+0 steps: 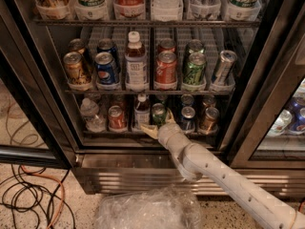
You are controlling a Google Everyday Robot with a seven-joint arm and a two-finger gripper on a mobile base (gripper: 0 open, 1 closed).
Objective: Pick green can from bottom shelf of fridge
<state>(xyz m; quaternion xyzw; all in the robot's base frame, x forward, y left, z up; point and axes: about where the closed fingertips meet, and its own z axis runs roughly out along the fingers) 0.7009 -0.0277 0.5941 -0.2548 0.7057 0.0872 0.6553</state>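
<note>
The green can [158,112] stands upright near the middle of the bottom shelf [107,132] of the fridge [128,175]. A small bottle [141,110] is on its left and a blue can [187,118] on its right. My gripper [153,129] is at the shelf's front rail, just below and in front of the green can, and hides the can's base. The pale arm [224,175] reaches in from the lower right.
The bottom shelf also holds a water bottle [89,113], a red can [116,117] and a brown can [208,119]. The shelf above carries another green can [194,69] and others. A plastic-wrapped bundle [147,211] and cables [28,194] lie on the floor.
</note>
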